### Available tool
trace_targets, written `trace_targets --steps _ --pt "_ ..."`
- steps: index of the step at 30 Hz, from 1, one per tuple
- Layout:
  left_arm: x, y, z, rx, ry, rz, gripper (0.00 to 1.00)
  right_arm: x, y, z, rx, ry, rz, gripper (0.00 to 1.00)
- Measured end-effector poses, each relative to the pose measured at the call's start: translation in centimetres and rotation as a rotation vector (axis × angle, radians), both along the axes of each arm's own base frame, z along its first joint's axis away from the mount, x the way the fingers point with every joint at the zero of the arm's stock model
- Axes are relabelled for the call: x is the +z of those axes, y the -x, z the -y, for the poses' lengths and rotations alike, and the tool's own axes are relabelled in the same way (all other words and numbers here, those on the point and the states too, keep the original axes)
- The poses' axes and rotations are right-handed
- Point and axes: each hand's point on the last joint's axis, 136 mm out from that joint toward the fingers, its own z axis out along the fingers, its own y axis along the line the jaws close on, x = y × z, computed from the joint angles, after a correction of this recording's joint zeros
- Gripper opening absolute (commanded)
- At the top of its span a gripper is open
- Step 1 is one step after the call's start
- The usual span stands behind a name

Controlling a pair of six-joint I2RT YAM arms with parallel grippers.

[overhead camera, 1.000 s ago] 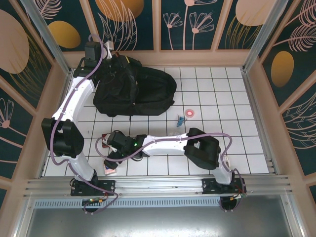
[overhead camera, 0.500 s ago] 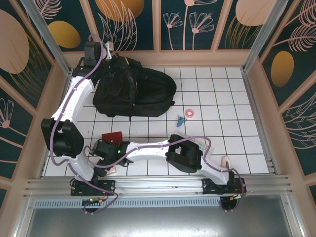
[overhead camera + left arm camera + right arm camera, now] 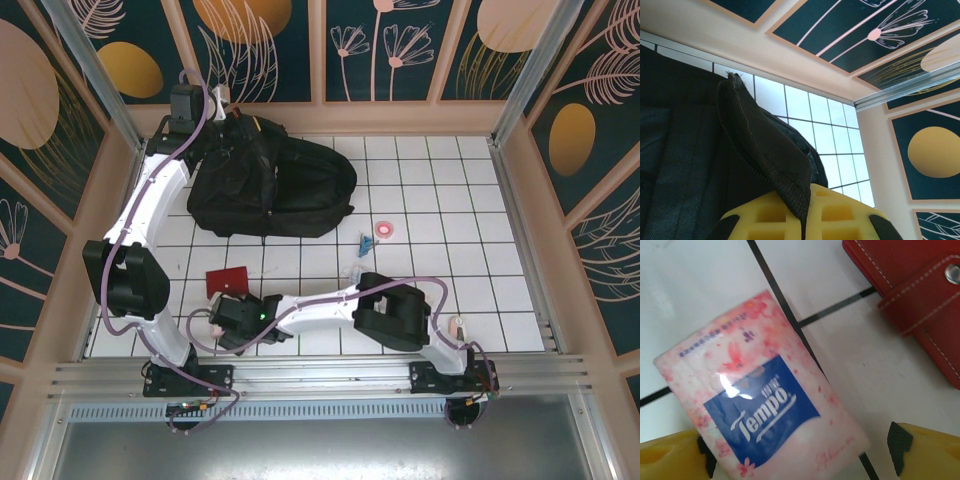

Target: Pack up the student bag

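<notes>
The student bag (image 3: 275,190), a big black backpack, lies flat at the far-left of the white-tiled table (image 3: 480,200), rounded end to the right, other end by the back-left corner. The L hand (image 3: 805,217) is at that corner end, closed tight on a fold of the bag's black fabric. In the L wrist view the fold rises from btwn the yellow fingers (image 3: 840,215).

Well apart from the bag, at the near-left of the table, the R arm reaches across in front of the L arm's base. The R hand (image 3: 800,460) points down over a pink tissue pack (image 3: 760,405) w/ a blue "Tempo" label. Its fingers stand wide apart, one either side of the pack, gripping nothing. The pack lies flat on the tiles.

A red wallet (image 3: 920,305) w/ white stitching & a snap button lies just beside the pack, not touching it. Mid-table, right of the bag, sit a small pink disc (image 3: 384,229) & a small blue item (image 3: 367,242), near each other.
</notes>
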Motion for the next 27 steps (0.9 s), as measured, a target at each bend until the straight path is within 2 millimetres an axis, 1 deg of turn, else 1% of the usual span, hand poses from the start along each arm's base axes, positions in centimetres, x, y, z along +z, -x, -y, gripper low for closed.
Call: trace_targets --steps 2,10,17,20,23,25,27 --pt "0.0 0.1 0.1 -0.003 0.006 -0.003 0.06 -0.1 -0.1 0.2 0.001 -0.011 -0.017 0.87" --pt "0.1 0.3 0.4 -0.018 0.02 -0.008 0.06 -0.2 0.1 -0.2 0.053 -0.034 -0.056 0.87" --pt "0.2 0.4 0.5 -0.03 0.027 -0.008 0.06 -0.2 0.2 -1.7 0.097 -0.034 -0.067 0.81" --pt "0.5 0.4 0.6 -0.037 0.031 -0.004 0.06 -0.2 0.2 -2.3 0.107 -0.043 -0.07 0.77" --pt "0.5 0.4 0.6 -0.037 0.032 -0.003 0.06 -0.1 0.3 -2.8 0.118 -0.05 -0.071 0.69" --pt "0.5 0.5 0.7 -0.04 0.034 -0.004 0.06 0.0 0.4 -3.0 0.125 -0.054 -0.074 0.61" --pt "0.6 0.5 0.7 -0.043 0.035 -0.004 0.06 0.0 0.5 -3.1 0.134 -0.055 -0.075 0.58"
